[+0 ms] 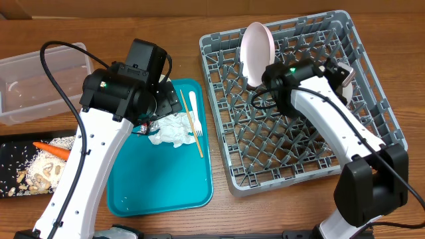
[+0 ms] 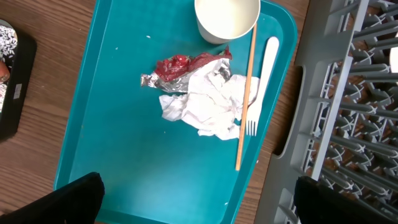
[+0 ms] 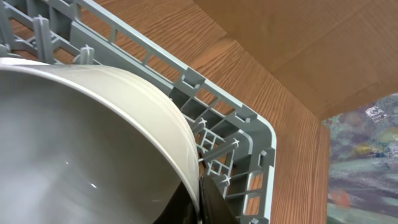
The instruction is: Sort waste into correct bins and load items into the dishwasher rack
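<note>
My left gripper (image 2: 199, 210) is open and empty, hovering over the teal tray (image 2: 124, 162). On the tray lie a crumpled white napkin (image 2: 208, 106), a red-and-silver foil wrapper (image 2: 180, 67), a thin wooden stick (image 2: 246, 93), a white fork (image 2: 262, 81) and a white cup (image 2: 227, 18). My right gripper (image 3: 200, 199) is shut on the rim of a whitish bowl (image 3: 81, 143) over the far right part of the grey dishwasher rack (image 1: 372, 99). A pale pink plate (image 1: 257, 50) stands upright in the rack.
A clear plastic tub (image 1: 40, 79) stands at the far left. In front of it a black tray (image 1: 13, 147) holds beige food scraps (image 1: 40, 174) and an orange carrot (image 1: 53, 150). The rack's grey wall (image 2: 323, 124) runs close along the teal tray's right side.
</note>
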`<control>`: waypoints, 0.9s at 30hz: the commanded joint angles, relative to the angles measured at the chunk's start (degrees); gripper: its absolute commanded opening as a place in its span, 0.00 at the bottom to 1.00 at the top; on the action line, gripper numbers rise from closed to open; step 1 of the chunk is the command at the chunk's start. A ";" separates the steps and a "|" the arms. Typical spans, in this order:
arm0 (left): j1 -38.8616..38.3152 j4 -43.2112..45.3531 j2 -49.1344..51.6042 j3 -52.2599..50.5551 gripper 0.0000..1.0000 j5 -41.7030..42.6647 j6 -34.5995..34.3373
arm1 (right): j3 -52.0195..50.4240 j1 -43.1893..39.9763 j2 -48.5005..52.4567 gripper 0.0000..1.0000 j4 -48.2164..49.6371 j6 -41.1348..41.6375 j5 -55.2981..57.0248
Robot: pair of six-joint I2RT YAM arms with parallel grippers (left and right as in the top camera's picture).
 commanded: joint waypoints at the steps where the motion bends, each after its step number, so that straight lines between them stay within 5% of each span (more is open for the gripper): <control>1: 0.37 0.00 0.50 0.07 1.00 -0.76 0.24 | -0.28 -0.09 -1.16 0.04 0.26 1.86 3.37; 27: 0.37 0.04 0.50 0.07 1.00 -0.74 0.24 | -4.44 3.82 -0.09 0.04 1.66 2.10 -2.45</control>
